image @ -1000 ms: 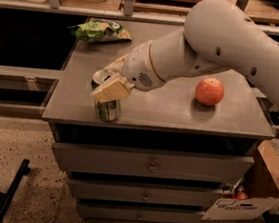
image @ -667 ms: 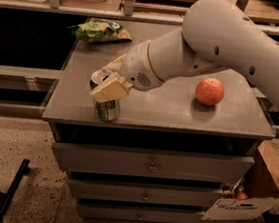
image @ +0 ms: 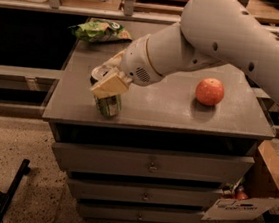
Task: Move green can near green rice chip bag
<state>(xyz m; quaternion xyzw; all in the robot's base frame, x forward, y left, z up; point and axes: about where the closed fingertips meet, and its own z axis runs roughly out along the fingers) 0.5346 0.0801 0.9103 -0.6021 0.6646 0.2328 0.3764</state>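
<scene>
Gripper (image: 107, 87) fingers (image: 112, 84) clasp the green can (image: 108, 105) at the tabletop's (image: 180, 108) front-left edge; the carry to the green rice chip bag (image: 99, 30) in the back-left corner is left.

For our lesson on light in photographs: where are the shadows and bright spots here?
Camera view: dim light from above; the orange fruit throws a soft shadow forward on the cabinet top; the white arm is brightest; the gripper, at the green can at front left, shades it; the green rice chip bag at back left glints faintly.
</scene>
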